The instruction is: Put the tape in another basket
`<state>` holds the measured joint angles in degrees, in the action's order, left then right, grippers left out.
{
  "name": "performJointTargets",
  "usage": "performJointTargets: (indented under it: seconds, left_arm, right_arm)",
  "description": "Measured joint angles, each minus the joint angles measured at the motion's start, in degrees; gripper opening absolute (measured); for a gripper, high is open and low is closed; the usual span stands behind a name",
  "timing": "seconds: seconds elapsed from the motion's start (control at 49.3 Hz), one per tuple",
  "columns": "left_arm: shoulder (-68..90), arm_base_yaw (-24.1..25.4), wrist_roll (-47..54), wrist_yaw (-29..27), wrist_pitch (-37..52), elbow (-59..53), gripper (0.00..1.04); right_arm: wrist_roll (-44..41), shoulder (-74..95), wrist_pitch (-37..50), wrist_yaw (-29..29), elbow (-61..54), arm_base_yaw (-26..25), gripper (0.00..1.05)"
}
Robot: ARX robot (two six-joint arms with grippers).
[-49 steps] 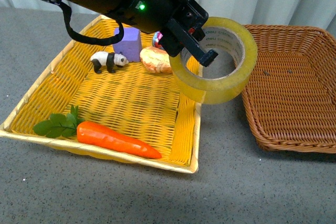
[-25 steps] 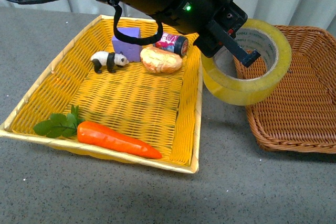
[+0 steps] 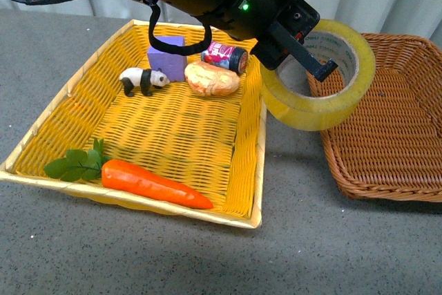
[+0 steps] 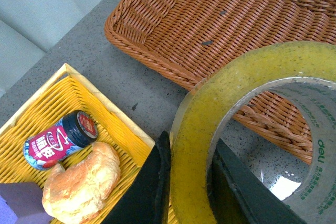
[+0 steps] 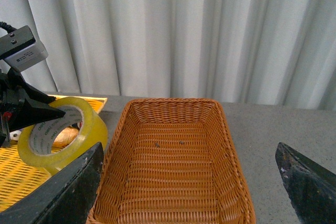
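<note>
Left wrist view puts the grip closest. The left gripper [image 4: 191, 184] has one dark finger inside the core and the other outside the roll, pinching the wall of the tape [image 4: 210, 103] between them. The roll therefore hangs tilted from one side of its ring, a hold that probably suits a roll too broad to span whole. Just past it lie a strip of grey table [image 4: 136, 85] and the near rim of the brown basket [image 4: 157, 40]. The tape hangs in the air over that rim and the gap between the two baskets, touching neither, and the left gripper has stopped there, so I judge release to be close. Front view gives the containers in order. In the yellow basket [image 3: 257, 170], a carrot [image 3: 155, 183] with green leaves lies along the nearest wall. Farther in stands a toy panda [image 3: 143, 79], then a bread roll [image 3: 211, 79], a purple block [image 3: 168, 56] and a small red can [image 3: 225, 56] on its side at the far end. The brown basket holds only a couple of tiny dark specks, leaving its floor free for the roll. Right wrist view shows the right gripper [image 5: 184, 192] spread wide with nothing in it, looking down the length of the brown basket toward a pale curtain [image 5: 184, 30].
</note>
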<state>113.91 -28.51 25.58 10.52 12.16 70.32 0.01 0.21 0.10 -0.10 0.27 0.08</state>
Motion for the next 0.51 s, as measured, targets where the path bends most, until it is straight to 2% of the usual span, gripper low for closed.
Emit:
performJointTargets:
  seconds: [0.061, 0.142, 0.183, 0.243, 0.406, 0.507]
  left_arm:
    - [0.0, 0.0, 0.0, 0.0, 0.0, 0.0, 0.17]
    - [0.0, 0.0, 0.0, 0.0, 0.0, 0.0, 0.17]
    - [0.0, 0.0, 0.0, 0.1, 0.0, 0.0, 0.17]
    - [0.0, 0.0, 0.0, 0.0, 0.0, 0.0, 0.17]
    - [0.1, 0.0, 0.0, 0.0, 0.1, 0.1, 0.17]
    - [0.1, 0.0, 0.0, 0.0, 0.1, 0.1, 0.17]
  right_arm:
    - [-0.3, 1.0, -2.1, 1.9, 0.7, 0.6, 0.96]
    - [-3.1, 8.1, -13.2, 10.2, 5.7, 4.3, 0.96]
    - [-3.7, 11.4, -15.3, 10.9, 6.9, 5.1, 0.96]
    - [-3.9, 16.1, -15.6, 8.8, 7.6, 4.8, 0.96]
    - [-3.7, 36.8, -2.2, 1.8, 13.8, -0.4, 0.96]
    - [-1.7, 51.6, 3.9, -1.4, 20.7, -0.4, 0.96]
